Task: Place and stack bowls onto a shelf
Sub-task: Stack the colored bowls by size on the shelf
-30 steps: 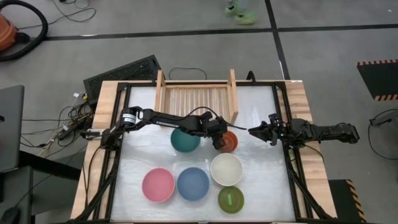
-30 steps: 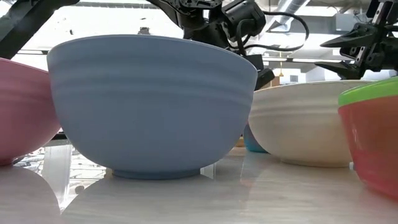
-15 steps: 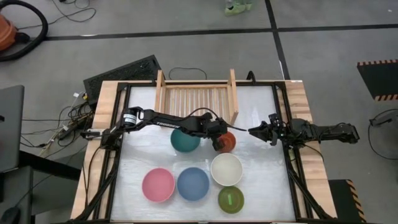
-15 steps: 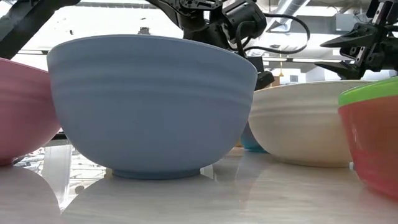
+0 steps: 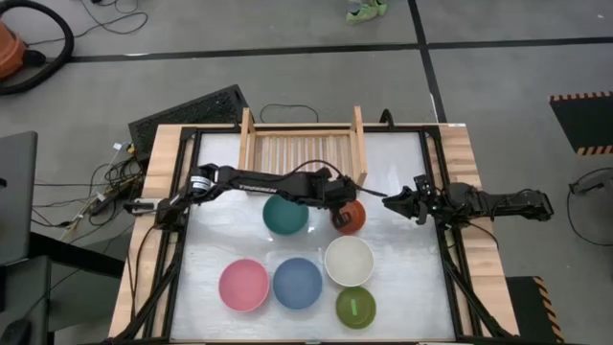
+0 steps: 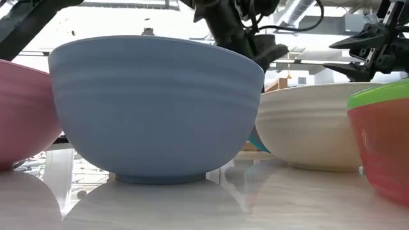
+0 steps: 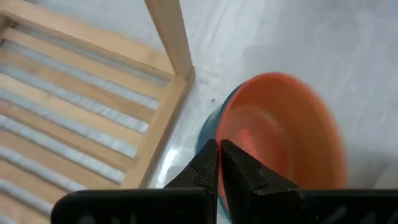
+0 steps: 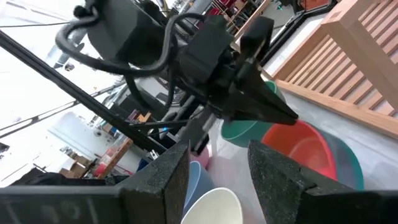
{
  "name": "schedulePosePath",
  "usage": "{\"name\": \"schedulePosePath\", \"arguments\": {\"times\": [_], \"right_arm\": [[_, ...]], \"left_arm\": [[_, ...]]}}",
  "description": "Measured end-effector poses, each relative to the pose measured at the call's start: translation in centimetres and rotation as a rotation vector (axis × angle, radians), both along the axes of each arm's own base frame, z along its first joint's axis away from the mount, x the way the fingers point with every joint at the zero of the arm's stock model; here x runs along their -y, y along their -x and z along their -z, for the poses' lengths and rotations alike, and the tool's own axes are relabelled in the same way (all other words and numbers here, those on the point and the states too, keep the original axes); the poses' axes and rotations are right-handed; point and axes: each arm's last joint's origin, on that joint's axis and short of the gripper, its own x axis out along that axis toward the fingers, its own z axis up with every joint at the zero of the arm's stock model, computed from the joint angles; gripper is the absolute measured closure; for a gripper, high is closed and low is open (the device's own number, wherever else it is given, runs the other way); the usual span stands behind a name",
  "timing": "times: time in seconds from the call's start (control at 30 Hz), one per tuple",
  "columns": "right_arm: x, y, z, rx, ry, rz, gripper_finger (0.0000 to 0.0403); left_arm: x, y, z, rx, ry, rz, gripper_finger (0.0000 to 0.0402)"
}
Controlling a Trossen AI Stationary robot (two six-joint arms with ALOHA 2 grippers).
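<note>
Six bowls beside one shelf, left tool pinched on seemingly the red-orange bowl's rim.

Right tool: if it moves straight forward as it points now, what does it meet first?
Probably the small red-orange plastic bowl held by the left tool; the open right tool points toward it, though height is unclear.

The left hand is pinched on the red bowl's rim, the shelf's side board standing just beyond it. The teal bowl crowds its arm side, the cream bowl its near side (close). Bare surface lies toward the right hand, whose fingers are spread.
</note>
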Motion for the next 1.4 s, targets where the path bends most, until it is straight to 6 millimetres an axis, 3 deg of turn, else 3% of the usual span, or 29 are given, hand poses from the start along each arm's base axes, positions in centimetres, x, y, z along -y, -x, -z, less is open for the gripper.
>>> {"name": "schedulePosePath", "arguments": {"times": [0.57,0.77,1.07,1.2,1.4], "right_arm": [[0.0,0.0,0.0,0.000,0.000,0.000,0.0214],[0.0,0.0,0.0,0.000,-0.001,0.000,0.0214],[0.0,0.0,0.0,0.001,-0.001,-0.001,0.0214],[0.0,0.0,0.0,0.000,0.000,0.000,0.0214],[0.0,0.0,0.0,0.000,0.000,0.000,0.0214]], "left_arm": [[-0.6,-0.5,-3.3,0.093,0.213,0.064,0.0401],[-2.1,-0.2,-3.2,0.081,0.328,0.051,0.0401],[-3.8,0.7,-6.1,0.188,0.533,0.103,0.0401],[-4.6,0.9,-5.9,0.167,0.481,0.102,0.0401],[-3.7,1.2,-4.7,0.020,0.130,0.081,0.0380]]}}
